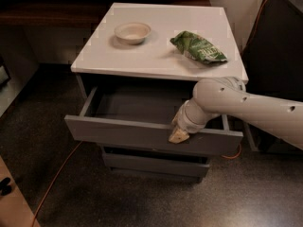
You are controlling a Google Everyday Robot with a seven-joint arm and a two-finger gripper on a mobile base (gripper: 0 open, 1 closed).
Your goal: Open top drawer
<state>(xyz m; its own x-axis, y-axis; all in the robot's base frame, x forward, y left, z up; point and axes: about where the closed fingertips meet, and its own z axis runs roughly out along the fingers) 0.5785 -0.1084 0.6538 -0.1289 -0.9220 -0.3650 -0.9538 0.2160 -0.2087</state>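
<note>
The top drawer [142, 135] is a wide grey handleless drawer, pulled well out from under the white cabinet top [156, 46], and what shows of its inside is bare. My gripper [178, 134] comes in from the right on a white arm and rests on the upper edge of the drawer's front panel, right of its middle. A narrower grey drawer below stands slightly open.
A beige bowl [133, 32] and a green crinkled bag [199, 47] lie on the cabinet top. An orange cable [57, 176] runs over the dark floor at the left. A dark cabinet [274, 70] stands at the right.
</note>
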